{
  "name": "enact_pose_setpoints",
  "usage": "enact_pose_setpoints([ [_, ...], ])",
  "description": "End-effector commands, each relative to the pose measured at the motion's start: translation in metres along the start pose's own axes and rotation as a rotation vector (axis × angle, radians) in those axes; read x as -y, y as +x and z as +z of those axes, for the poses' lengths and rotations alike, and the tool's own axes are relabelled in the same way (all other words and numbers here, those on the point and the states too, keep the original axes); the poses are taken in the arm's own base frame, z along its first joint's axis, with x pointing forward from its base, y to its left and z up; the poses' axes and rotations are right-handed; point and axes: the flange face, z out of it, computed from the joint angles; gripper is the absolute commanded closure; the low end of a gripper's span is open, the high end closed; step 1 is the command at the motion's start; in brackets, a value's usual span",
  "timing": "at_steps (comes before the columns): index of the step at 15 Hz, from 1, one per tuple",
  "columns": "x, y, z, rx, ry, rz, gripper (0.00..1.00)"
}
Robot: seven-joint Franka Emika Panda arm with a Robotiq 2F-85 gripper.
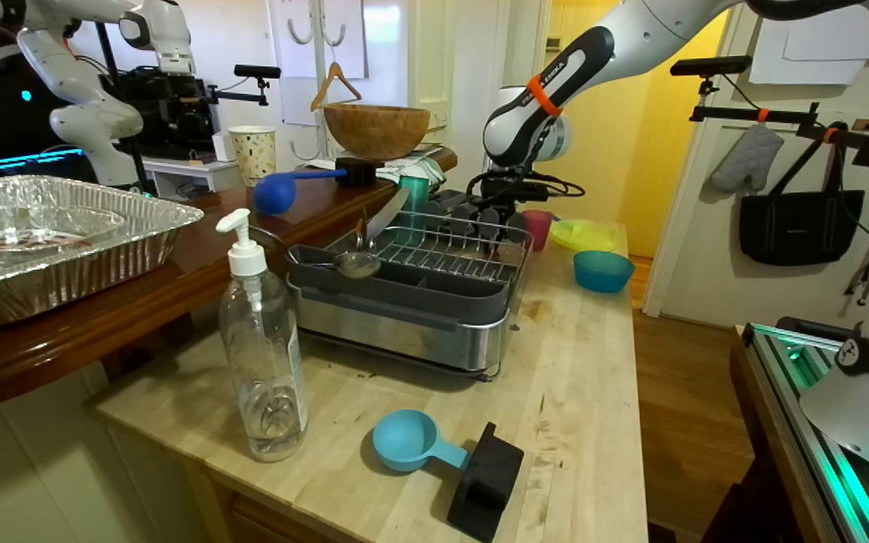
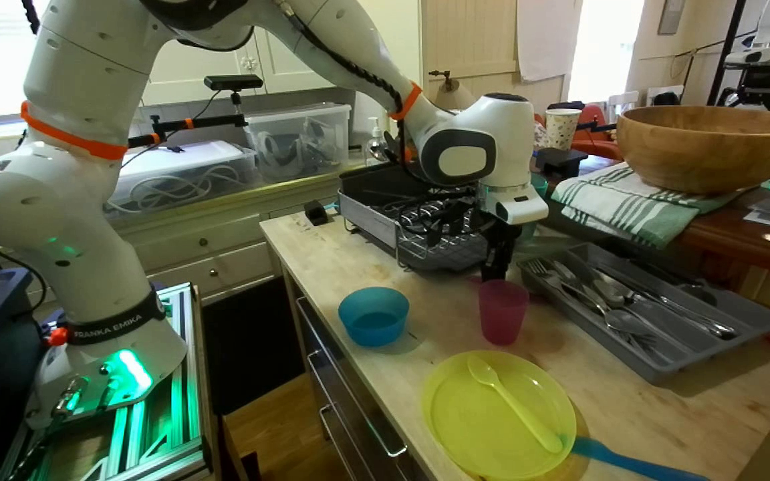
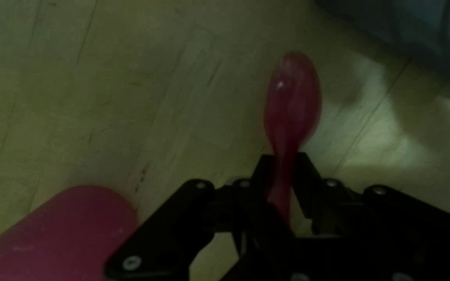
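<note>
A pinkish-red spoon [image 3: 293, 97] lies bowl-forward in the wrist view, its handle running back between the black fingers. My gripper [image 3: 283, 168] is shut on the spoon's neck, one finger pressed to each side. The handle's rear end is hidden by the gripper. Close by on the left stands a pink cup [image 3: 65, 234]. In an exterior view the gripper [image 2: 495, 272] points down right behind that pink cup [image 2: 503, 314], low over the wooden counter, and the spoon is mostly hidden. The dish rack [image 1: 404, 332] largely blocks the gripper in an exterior view.
A grey cutlery tray [image 2: 599, 339] with metal utensils sits beside the gripper. Around the cup are a blue bowl [image 2: 373, 317] and a yellow plate [image 2: 458, 414] bearing a yellow spoon [image 2: 515, 404]. A soap bottle [image 1: 265, 362] and a light-blue scoop [image 1: 406, 440] stand at the counter's far end.
</note>
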Motion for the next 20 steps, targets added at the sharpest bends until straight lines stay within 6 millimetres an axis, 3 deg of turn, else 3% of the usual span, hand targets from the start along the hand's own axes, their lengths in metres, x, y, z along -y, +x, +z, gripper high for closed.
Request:
enact_pose_setpoints([
  [1, -0.01, -0.007, -0.018, -0.024, -0.002, -0.088, 0.95],
  [12, -0.016, -0.025, -0.075, -0.088, 0.057, -0.285, 0.95],
  [13, -0.015, -0.026, -0.069, -0.102, 0.056, -0.299, 0.56],
  [14, -0.014, -0.026, -0.064, -0.112, 0.06, -0.303, 0.55],
  [20, -0.003, -0.028, -0.021, -0.218, 0.117, -0.31, 0.11],
])
